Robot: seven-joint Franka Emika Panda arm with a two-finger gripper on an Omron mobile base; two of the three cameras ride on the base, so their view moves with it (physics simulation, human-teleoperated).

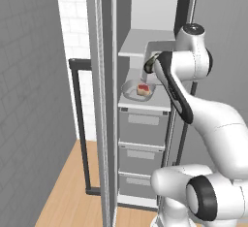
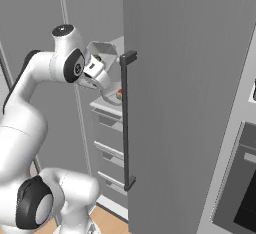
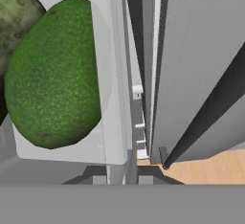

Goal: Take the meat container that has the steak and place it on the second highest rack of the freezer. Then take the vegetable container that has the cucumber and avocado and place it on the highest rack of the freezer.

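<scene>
Reaching into the open tall grey freezer (image 1: pixel 145 124), the white arm's two-finger gripper (image 2: pixel 100 76) has its jaws drawn together on the wall of the straight-walled rectangular grey vegetable container (image 3: pixel 103 74), which sits level with the upper flat shelf board (image 1: pixel 138 46). In the hand view, right beside the fingers, a bright green pebbled avocado (image 3: pixel 52 74) leans against that wall, with a darker green cucumber (image 3: pixel 14 22) touching it on the far side. Below the gripper, on the lower shelf board, rests the shallow light grey rounded-square meat container (image 1: pixel 131 91) holding the small red-topped steak (image 1: pixel 143 89). The long dark vertical bar handle (image 2: pixel 126 120) stands beside the hand.
</scene>
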